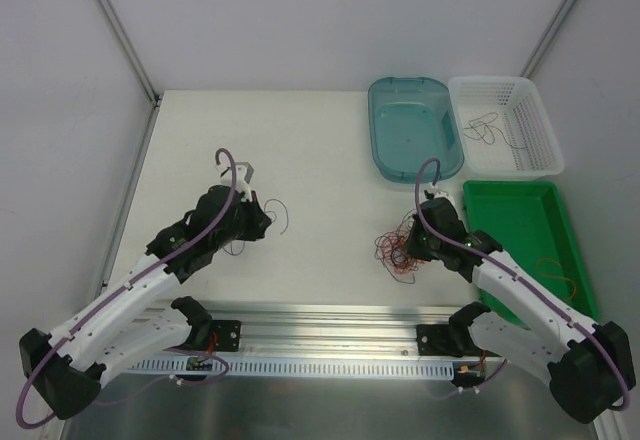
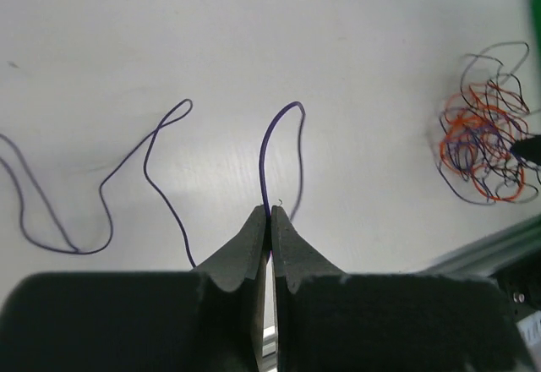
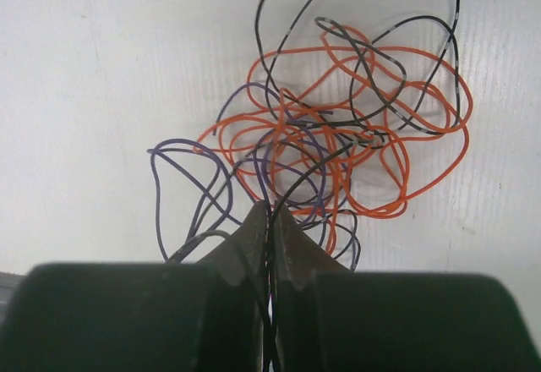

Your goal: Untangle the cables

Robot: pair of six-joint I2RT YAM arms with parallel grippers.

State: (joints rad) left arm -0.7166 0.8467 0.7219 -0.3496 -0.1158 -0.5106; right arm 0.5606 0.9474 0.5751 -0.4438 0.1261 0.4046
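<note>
Both grippers are pressed together. The left gripper [image 2: 270, 211] pinches one purple cable [image 2: 264, 148], which loops just ahead of its tips and trails away to their left. The right gripper [image 3: 270, 210] pinches strands at the near edge of the tangle [image 3: 338, 135], which spreads ahead of its tips. I think it may hold several strands at once. Then a pull drags the whole tangle or tightens knots, and frees no single cable.
</note>
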